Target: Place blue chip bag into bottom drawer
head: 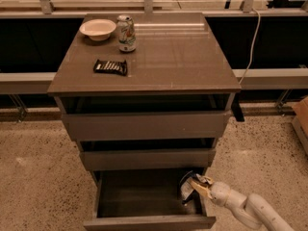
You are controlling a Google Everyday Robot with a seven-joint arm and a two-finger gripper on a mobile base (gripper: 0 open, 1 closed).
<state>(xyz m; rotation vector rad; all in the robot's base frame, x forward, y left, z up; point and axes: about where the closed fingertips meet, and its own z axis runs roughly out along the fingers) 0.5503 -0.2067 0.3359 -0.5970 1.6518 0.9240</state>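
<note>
The blue chip bag (186,188) is a crinkled dark-blue and white foil bag at the right end of the open bottom drawer (149,222), inside its box. My gripper (196,186) reaches in from the lower right on a white arm (250,209) and is opening at the bag's right edge. The bag stands roughly upright against the drawer's right wall. I cannot tell whether it rests on the drawer floor.
The two wider drawers above (144,125) are slightly open. On the cabinet top (173,57) are a white bowl (97,29), a soda can (126,33) and a flat black candy bar wrapper (110,67). Speckled floor lies on both sides. A cable (250,47) hangs at the right.
</note>
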